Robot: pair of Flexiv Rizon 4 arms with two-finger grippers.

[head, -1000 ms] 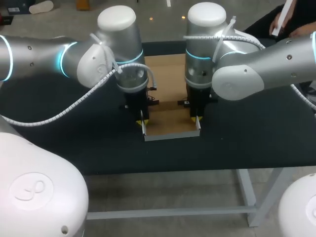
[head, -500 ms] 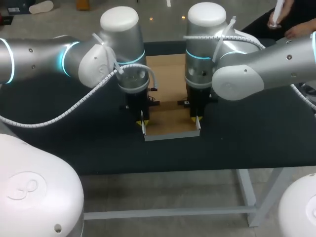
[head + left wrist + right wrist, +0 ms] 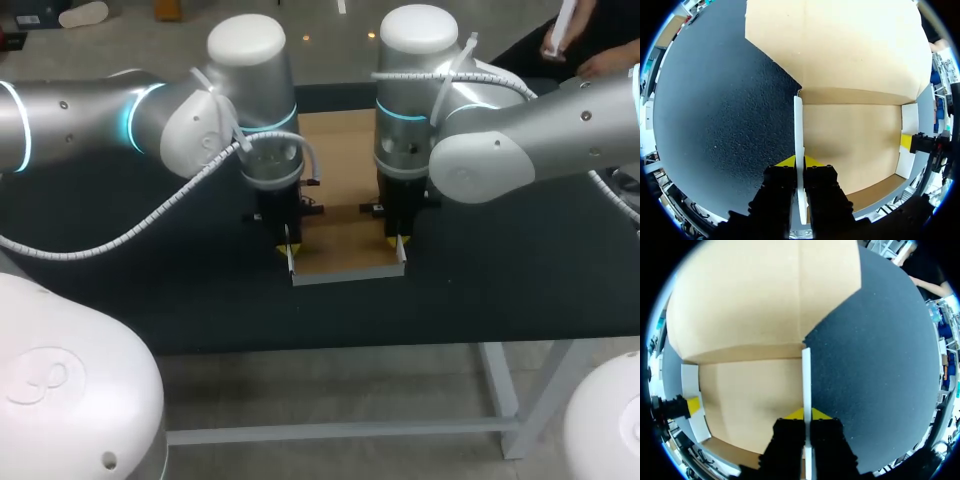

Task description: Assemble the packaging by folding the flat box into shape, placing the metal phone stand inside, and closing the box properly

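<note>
- Box [image 3: 340, 170]: one, brown cardboard, partly folded, lying in the middle of the dark surface [image 3: 150, 270] between the two arms.
- Its far panel [image 3: 335, 135] lies flat and reaches toward the far edge of the surface.
- Two side walls stand upright, one on each side of the box's near half: the left wall [image 3: 798, 125] and the right wall [image 3: 806, 375], both showing white edges.
- A low front wall [image 3: 345, 276] runs along the box's near edge, joining the two side walls.
- Left end effector [image 3: 799, 161]: points down at the box's left side, its two yellow-tipped fingers pressed together on the left wall, one on each face.
- Right end effector [image 3: 806, 414]: points down at the box's right side, gripping the right wall the same way.
- Two arms in all, side by side, both over the box's near half.
</note>
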